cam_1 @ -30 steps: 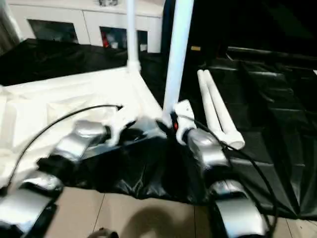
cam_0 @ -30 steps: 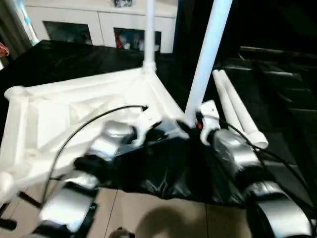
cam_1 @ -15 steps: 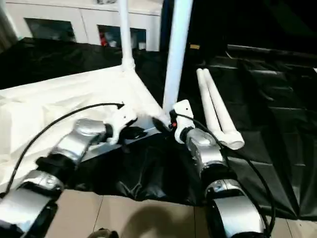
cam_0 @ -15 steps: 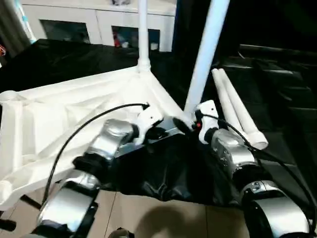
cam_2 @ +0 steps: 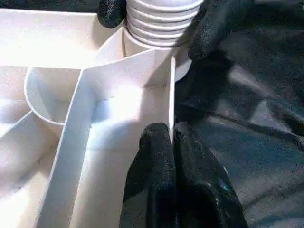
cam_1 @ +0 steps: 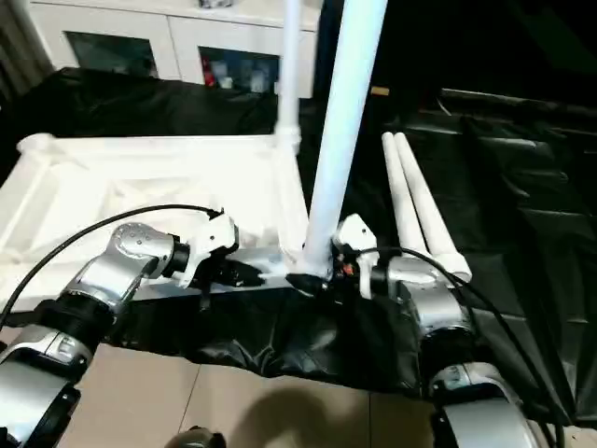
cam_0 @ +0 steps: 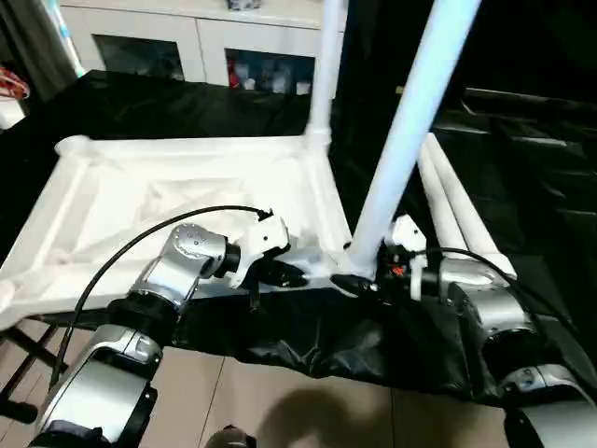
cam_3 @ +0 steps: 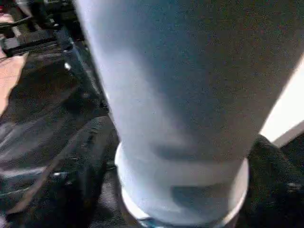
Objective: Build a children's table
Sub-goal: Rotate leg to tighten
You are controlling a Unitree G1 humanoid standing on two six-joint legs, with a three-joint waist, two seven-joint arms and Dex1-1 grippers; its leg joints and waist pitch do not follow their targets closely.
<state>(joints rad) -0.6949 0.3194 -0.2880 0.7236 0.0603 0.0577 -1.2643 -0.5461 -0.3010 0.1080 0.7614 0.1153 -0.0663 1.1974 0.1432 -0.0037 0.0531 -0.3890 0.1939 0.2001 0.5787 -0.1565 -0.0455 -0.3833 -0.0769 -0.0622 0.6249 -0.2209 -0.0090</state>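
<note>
the white top (cam_0: 168, 201) lies upside down on a black sheet (cam_0: 149, 107), its ribbed underside facing up and its rim running round it, occupying the left and middle of the head view. behind it stands a white cabinet (cam_0: 201, 37) with glass doors.

the left tool (cam_0: 291, 276) reaches in over the near rim of the top, close to the near right corner. its two black fingers (cam_2: 164, 156) are pressed together on the thin upright wall of that rim, pinching it between them, as the left wrist view shows.

at the far right corner of the top a leg (cam_0: 325, 65) stands upright in its socket. at the near right corner a second leg (cam_0: 410, 112) rises from its socket (cam_2: 159, 45), leaning slightly to the right, its ribbed base seated in the round collar.

the right tool (cam_0: 359, 283) sits at the foot of this near leg, its fingers (cam_2: 211, 26) spread wide to either side of the ribbed base and closely flanking it; whether they press on it cannot be told.

further right, two more legs (cam_0: 457, 201) lie side by side on the black sheet, touching each other along their length, with flared ends toward the robot, just beside the right forearm.
</note>
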